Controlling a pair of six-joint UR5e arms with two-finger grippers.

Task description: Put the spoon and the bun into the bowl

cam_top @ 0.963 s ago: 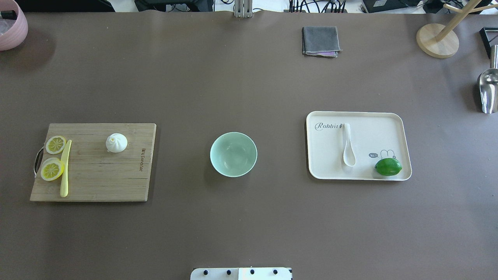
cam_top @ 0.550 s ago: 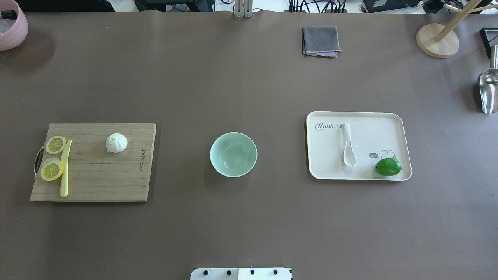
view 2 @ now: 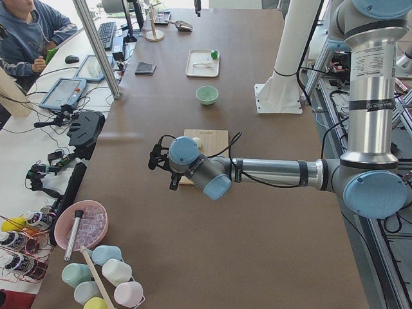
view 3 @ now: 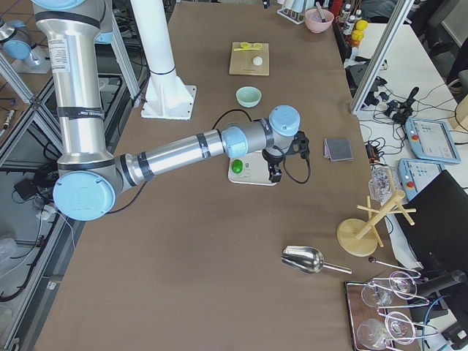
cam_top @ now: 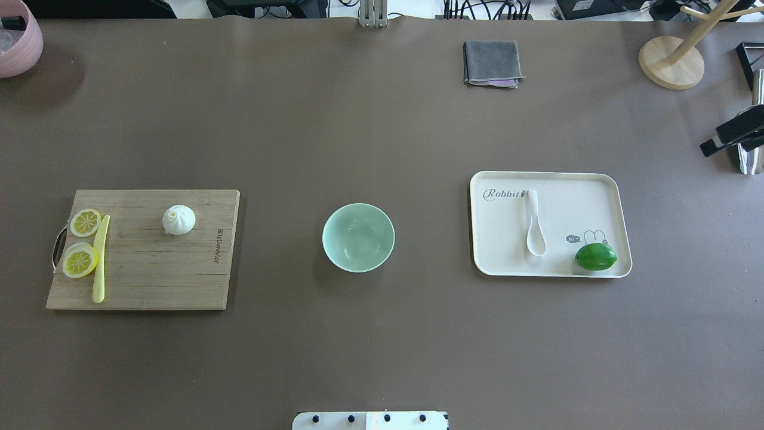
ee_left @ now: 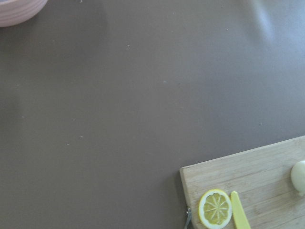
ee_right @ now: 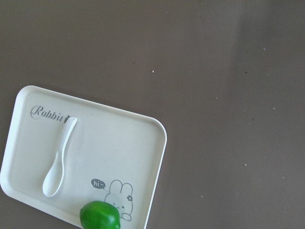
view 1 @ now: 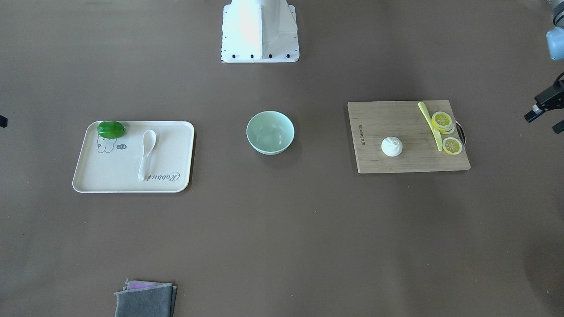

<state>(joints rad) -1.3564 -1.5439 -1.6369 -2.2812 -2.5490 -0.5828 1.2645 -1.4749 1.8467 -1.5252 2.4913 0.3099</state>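
At mid-table you have the bowl (cam_top: 358, 237) standing empty, the bun (cam_top: 178, 219) well off to its left on the wooden cutting board (cam_top: 155, 275), and the spoon (cam_top: 535, 224) well off to its right, lying on the cream tray (cam_top: 597, 197) near a lime (cam_top: 595, 255). You can see the left gripper (view 1: 541, 124) beyond the board's outer end, fingers spread and holding nothing. Your right gripper (cam_top: 731, 138) pokes in at the table's right edge, and you cannot tell whether it is spread or closed.
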